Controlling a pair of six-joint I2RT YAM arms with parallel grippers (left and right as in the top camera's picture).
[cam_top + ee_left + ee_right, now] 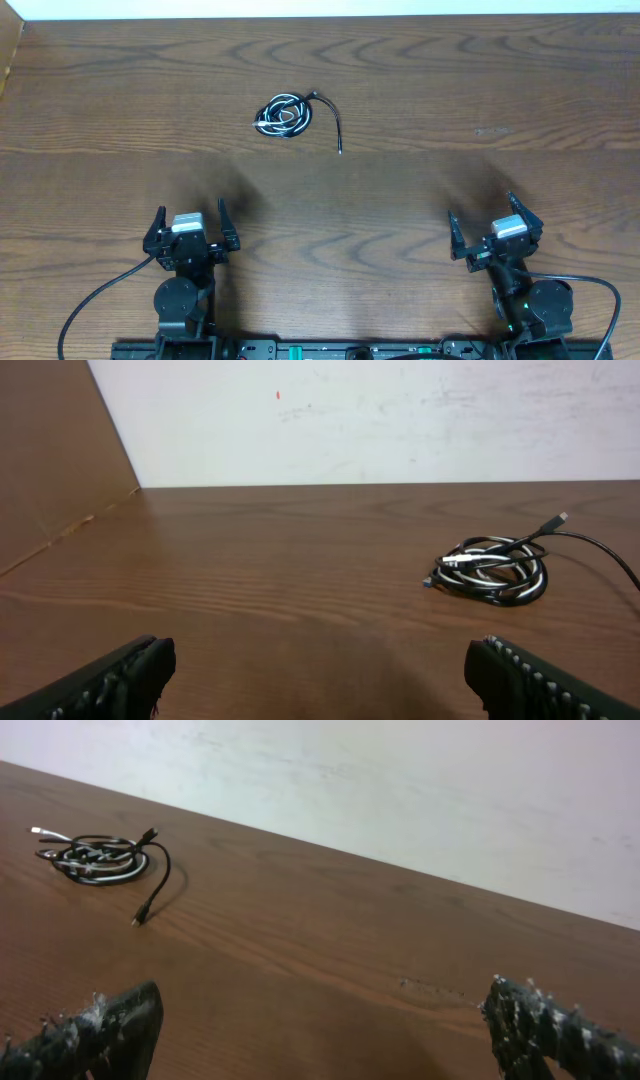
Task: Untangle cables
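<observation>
Left gripper [190, 211] at 7 o'clock and right gripper [482, 210] at 5 o'clock sit by the near edge of the table [420, 90], jaws wide apart, holding nothing. Cables [285, 114] lie tangled in one coil at 11 o'clock, well apart from both, a black end trailing toward 5 o'clock.

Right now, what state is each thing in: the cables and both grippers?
cables: tangled together in one small coil, lying on the table, one black end trailing loose, nothing touching them
left gripper: open, empty, well apart from the cables
right gripper: open, empty, well apart from the cables
</observation>
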